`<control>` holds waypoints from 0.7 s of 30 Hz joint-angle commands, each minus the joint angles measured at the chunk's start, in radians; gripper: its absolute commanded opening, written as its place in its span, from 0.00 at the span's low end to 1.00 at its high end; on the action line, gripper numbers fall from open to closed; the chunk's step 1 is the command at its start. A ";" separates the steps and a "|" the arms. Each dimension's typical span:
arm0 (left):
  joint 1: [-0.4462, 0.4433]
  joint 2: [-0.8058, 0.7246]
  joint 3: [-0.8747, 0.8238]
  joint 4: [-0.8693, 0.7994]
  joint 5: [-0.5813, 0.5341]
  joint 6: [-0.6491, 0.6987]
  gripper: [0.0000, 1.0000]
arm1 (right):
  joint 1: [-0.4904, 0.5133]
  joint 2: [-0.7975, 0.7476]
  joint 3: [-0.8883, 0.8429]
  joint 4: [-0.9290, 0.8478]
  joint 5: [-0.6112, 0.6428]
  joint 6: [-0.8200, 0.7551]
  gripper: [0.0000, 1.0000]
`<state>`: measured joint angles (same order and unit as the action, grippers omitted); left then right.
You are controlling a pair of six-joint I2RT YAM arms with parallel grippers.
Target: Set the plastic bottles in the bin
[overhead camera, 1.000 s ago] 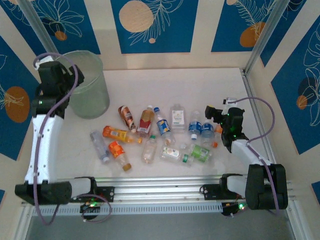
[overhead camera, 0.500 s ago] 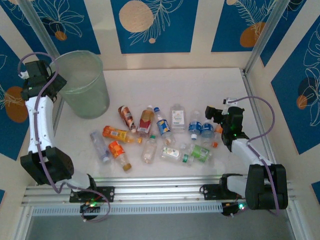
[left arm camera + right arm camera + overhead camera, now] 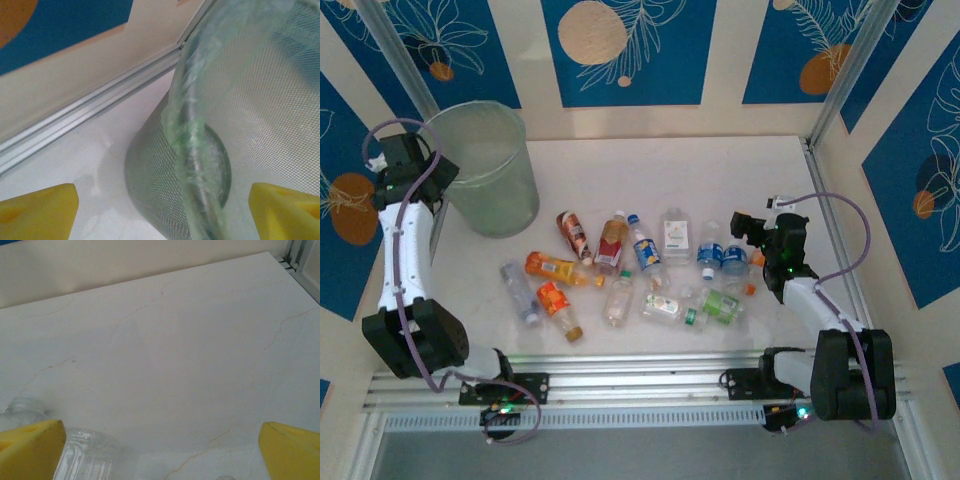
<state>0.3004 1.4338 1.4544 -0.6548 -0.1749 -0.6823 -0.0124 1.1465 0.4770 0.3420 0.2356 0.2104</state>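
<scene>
1 bottle (image 3: 87,456) partly behind right pincer (image 3: 161,447)

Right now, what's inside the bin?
Looking down into the bin, I see its pale inner wall and can make out no bottle. Its cloudy, meshed side blurs the bottom in the left wrist view, so anything lying there is hidden.

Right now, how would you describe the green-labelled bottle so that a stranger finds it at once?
On the table, the bottles lie scattered across the middle. Go to the right end of that scatter, below the right gripper in the top view. The green-labelled bottle lies there; its neighbours wear blue or white labels.
</scene>
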 commanded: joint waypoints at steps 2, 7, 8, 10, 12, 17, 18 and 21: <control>-0.027 -0.017 -0.055 0.102 0.025 -0.112 0.87 | 0.009 -0.019 0.026 -0.002 -0.018 0.017 0.99; -0.058 0.013 -0.056 0.126 0.006 -0.149 0.73 | 0.010 -0.023 0.026 -0.004 -0.013 0.016 0.99; -0.060 0.019 -0.052 0.126 0.005 -0.153 0.70 | 0.011 -0.022 0.026 -0.005 -0.009 0.017 0.99; -0.064 0.025 -0.047 0.124 -0.001 -0.154 0.63 | 0.011 -0.024 0.026 -0.005 -0.004 0.015 0.99; -0.065 0.029 -0.046 0.124 -0.006 -0.157 0.57 | 0.010 -0.026 0.025 -0.004 -0.001 0.014 0.99; -0.067 0.050 -0.034 0.116 0.003 -0.152 0.44 | 0.011 -0.026 0.026 -0.004 0.006 0.014 0.99; -0.067 0.052 -0.034 0.117 0.003 -0.152 0.41 | 0.010 -0.025 0.025 -0.005 0.006 0.014 0.99; -0.069 0.061 -0.029 0.119 0.010 -0.153 0.37 | 0.011 -0.026 0.025 -0.005 0.007 0.015 0.99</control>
<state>0.2432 1.4746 1.4036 -0.5270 -0.1719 -0.8394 -0.0074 1.1404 0.4770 0.3420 0.2333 0.2138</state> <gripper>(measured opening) 0.380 0.992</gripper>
